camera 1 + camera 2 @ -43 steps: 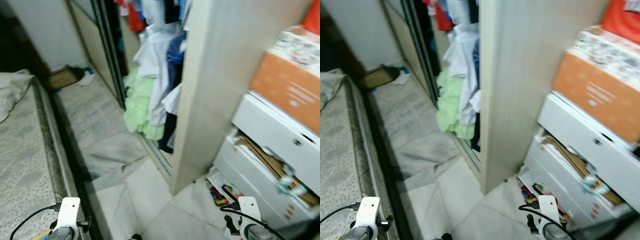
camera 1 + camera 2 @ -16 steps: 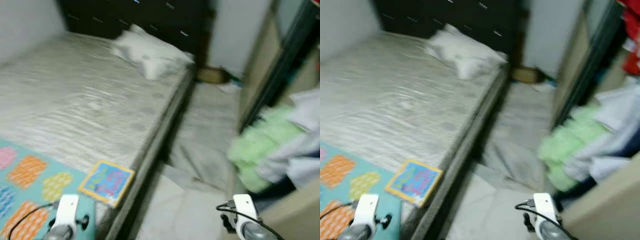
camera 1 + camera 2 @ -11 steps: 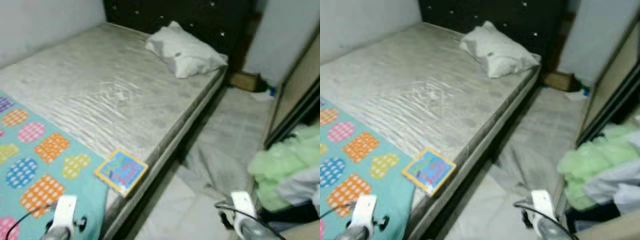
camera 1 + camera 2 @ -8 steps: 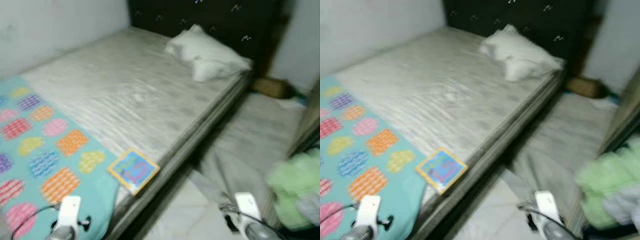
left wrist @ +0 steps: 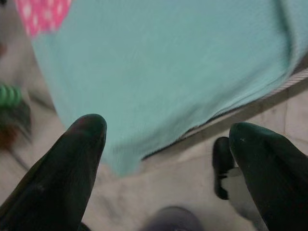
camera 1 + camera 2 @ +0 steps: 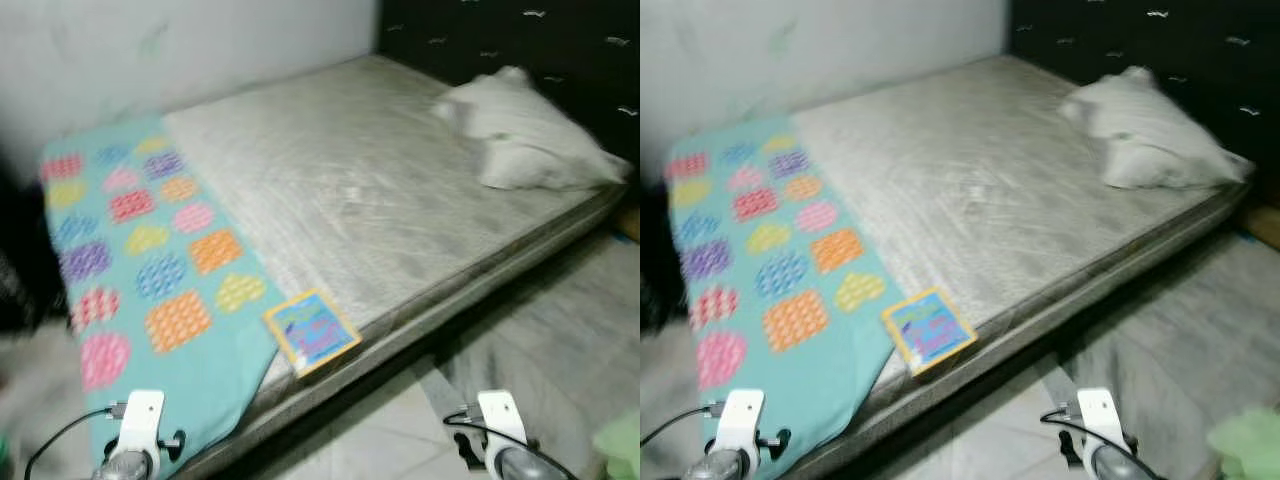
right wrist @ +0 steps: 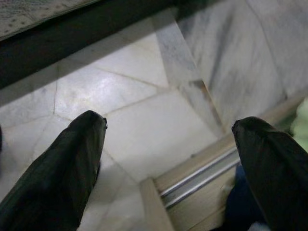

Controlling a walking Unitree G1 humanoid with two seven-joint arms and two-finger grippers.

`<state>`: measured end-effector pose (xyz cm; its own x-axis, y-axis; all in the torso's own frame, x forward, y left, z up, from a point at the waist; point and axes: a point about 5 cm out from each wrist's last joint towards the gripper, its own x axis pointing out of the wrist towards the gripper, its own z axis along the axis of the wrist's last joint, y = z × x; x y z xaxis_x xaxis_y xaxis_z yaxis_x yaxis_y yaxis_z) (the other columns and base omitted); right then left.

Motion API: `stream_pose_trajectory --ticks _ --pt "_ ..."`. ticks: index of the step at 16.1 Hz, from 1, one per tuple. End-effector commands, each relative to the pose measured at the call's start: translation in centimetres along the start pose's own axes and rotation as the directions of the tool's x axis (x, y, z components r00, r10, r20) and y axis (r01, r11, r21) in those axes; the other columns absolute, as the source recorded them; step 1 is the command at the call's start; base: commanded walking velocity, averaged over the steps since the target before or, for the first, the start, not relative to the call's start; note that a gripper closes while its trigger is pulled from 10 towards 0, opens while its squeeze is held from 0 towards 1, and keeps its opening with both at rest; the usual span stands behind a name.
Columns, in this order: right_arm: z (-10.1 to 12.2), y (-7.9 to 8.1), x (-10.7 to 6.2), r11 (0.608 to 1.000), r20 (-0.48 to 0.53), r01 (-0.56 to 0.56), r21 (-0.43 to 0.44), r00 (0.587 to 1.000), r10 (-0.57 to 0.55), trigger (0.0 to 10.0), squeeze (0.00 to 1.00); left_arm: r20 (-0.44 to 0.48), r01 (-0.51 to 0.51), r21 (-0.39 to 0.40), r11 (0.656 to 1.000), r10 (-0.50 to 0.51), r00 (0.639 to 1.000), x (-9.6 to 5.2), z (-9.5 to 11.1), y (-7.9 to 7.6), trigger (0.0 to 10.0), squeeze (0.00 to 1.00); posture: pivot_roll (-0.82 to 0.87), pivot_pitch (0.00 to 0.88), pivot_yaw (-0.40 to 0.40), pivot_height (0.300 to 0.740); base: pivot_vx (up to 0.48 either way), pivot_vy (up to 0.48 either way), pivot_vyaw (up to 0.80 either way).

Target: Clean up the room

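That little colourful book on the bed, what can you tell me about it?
The book is small, flat and roughly square, with a yellow border around a blue cover printed with pink and purple shapes too blurred to read. It looks like a thin children's book, closed. It lies flat, turned at an angle, at the near edge of the mattress, one corner slightly past the edge. Its left side touches or overlaps the turquoise blanket with coloured patches. Neither gripper touches it.

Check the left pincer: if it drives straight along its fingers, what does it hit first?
Most likely the teal blanket hanging over the bed edge; it lies dead ahead between the open left pincer's fingers. Depth is unclear, so the floor just below the hem is possible.
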<state>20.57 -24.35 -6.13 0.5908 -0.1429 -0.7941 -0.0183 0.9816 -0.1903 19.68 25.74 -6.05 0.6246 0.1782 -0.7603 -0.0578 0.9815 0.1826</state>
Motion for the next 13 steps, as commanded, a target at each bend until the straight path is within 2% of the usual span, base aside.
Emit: stream_pose_trajectory --ticks 1,11,13 --pt "0.33 0.51 0.08 1.000 0.006 -0.021 -0.014 1.000 0.022 10.0 0.00 -0.020 0.000 0.011 1.000 0.001 1.000 -0.12 -0.53 0.32 10.0 0.00 0.02 0.065 -0.013 0.740 0.000 0.000 0.79" --pt "0.61 0.49 0.11 0.999 0.014 -0.020 -0.026 1.000 0.021 10.0 0.00 -0.016 -0.001 0.008 1.000 0.001 1.000 -0.07 -0.31 0.28 10.0 0.00 0.01 0.061 -0.014 0.740 0.000 0.000 0.77" --pt "0.41 0.44 0.12 1.000 -0.006 -0.008 -0.001 1.000 0.008 10.0 0.00 -0.017 -0.001 0.009 1.000 0.001 1.000 -0.06 -0.30 0.28 10.0 0.00 0.01 0.063 -0.012 0.740 0.000 0.000 0.00"
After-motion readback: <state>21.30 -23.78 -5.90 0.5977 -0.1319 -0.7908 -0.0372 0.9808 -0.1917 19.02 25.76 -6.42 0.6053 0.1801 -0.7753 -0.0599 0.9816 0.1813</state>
